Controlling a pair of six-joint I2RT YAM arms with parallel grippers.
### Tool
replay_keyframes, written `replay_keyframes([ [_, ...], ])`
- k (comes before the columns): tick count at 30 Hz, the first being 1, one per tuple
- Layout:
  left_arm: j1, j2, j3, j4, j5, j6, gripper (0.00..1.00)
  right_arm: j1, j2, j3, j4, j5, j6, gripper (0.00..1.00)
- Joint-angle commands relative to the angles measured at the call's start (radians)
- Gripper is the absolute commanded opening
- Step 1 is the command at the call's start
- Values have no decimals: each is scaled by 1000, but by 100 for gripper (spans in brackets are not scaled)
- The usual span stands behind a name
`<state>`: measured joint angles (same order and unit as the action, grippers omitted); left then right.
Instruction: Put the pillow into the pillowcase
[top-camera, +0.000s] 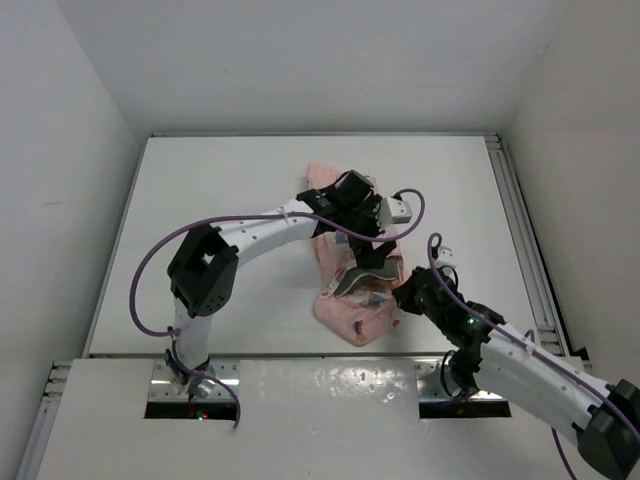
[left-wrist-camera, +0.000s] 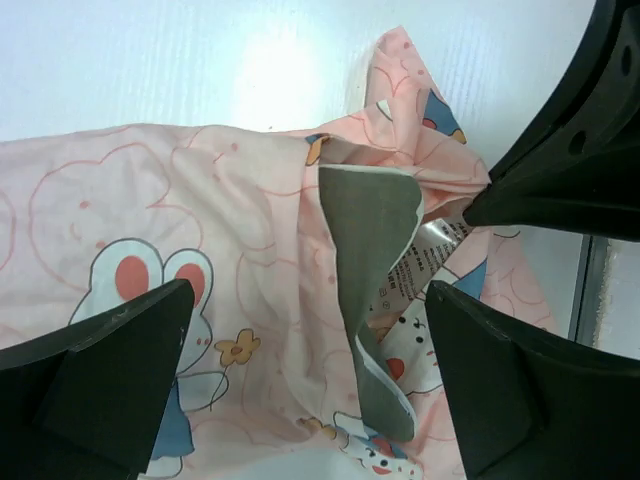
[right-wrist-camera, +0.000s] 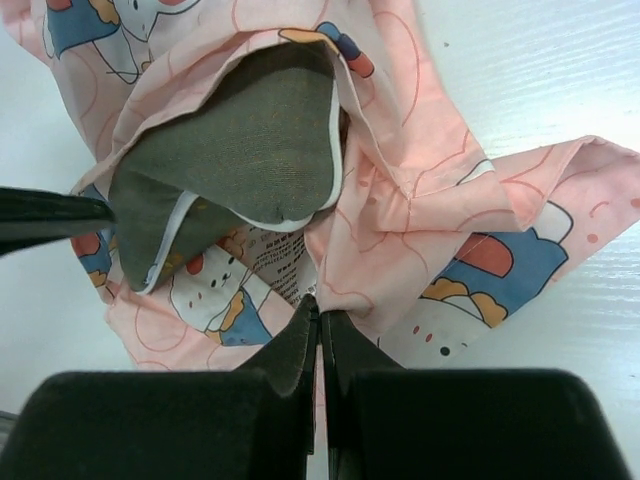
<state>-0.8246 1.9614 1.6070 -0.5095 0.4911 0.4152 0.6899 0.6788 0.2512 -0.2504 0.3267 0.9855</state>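
one pillow (right-wrist-camera: 240, 140) mostly hidden in one pillowcase (right-wrist-camera: 420, 200), grey corner showing, left gripper (left-wrist-camera: 308, 295) jaws apart above, right gripper (right-wrist-camera: 320, 320) clamped on pillowcase edge

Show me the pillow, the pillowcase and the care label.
pillow (right-wrist-camera: 240, 140), right wrist view, grey face above its rounded corner
pillowcase (left-wrist-camera: 150, 200), left wrist view, flat pink panel
care label (left-wrist-camera: 415, 270), left wrist view, printed white tag

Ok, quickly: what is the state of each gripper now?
Left gripper: open, holding nothing.
Right gripper: closed on the edge of the pillowcase.
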Motion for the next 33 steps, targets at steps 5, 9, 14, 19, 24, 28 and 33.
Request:
replay_keyframes([
  [5, -62, 114, 16, 29, 24, 59, 90, -7, -1, 34, 22, -31, -8, 0],
  [9, -64, 151, 1, 94, -32, 10, 29, -20, -44, 34, 7, -18, 21, 0],
  [14, -64, 156, -35, 134, -201, 17, 0, -38, -110, 46, -32, 21, 36, 0],
  [19, -85, 149, -81, 100, -333, 155, 0, -41, -154, 123, -151, 112, -42, 0],
  [24, -93, 148, -91, -46, -180, 263, 2, -41, -177, 192, -246, 170, -85, 0],
  [28, -108, 148, -90, -38, -108, 258, 52, -35, -112, 246, -172, 108, -159, 0],
  [33, -56, 149, 34, -61, 76, 120, 79, -16, 11, 298, -147, 32, -183, 0],
])
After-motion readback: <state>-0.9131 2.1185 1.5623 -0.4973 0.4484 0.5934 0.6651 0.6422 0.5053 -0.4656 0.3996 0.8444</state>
